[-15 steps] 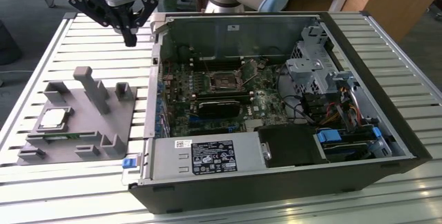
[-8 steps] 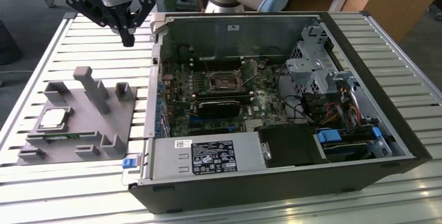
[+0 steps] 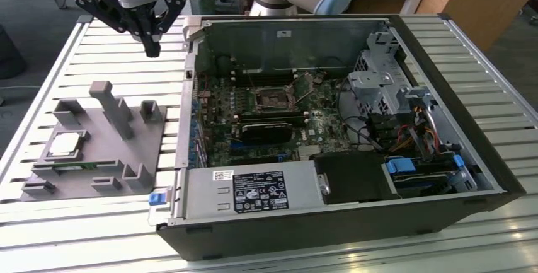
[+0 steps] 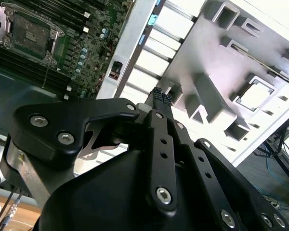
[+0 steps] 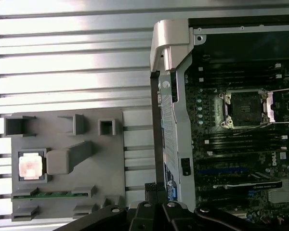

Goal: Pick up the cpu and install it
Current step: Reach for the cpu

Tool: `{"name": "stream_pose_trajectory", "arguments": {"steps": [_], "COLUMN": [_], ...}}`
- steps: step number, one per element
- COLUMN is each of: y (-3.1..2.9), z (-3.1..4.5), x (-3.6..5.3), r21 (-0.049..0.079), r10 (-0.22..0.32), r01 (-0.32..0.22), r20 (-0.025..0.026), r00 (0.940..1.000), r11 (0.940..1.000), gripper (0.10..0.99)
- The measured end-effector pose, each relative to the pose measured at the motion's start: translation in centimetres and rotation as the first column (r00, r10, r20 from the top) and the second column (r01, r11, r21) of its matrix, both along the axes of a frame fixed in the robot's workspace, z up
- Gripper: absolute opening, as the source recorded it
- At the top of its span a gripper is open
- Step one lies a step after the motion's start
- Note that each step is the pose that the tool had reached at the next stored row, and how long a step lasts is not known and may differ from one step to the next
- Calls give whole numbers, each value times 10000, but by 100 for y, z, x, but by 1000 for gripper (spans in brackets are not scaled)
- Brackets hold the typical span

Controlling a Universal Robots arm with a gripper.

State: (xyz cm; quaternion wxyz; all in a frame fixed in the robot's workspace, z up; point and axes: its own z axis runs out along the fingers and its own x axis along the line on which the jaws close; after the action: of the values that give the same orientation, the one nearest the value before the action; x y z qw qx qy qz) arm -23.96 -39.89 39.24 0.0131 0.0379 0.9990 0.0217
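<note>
The cpu [image 3: 67,145], a small silvery square with a pale rim, lies in the grey tray [image 3: 94,161] at the exterior view's lower left. The gripper [image 3: 152,49] hangs at upper left, clenched on nothing.

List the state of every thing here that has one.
cpu, lying flat in the grey holder, not gripped.
tool, shut, holding nothing.
cpu socket, open, empty.
computer case, side open.
memory stick, slotted in the holder.
</note>
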Motion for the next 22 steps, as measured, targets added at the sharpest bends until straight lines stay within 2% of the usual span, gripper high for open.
{"name": "stream_pose_trajectory", "arguments": {"steps": [14, 22], "y": [0, 2], "z": [-2, -3], "x": [-112, -240], "r21": [0, 0], "r10": [0, -1], "r01": [0, 1], "r20": [0, 0], "r00": [10000, 10000], "r11": [10000, 10000], "gripper": [106, 106]}}
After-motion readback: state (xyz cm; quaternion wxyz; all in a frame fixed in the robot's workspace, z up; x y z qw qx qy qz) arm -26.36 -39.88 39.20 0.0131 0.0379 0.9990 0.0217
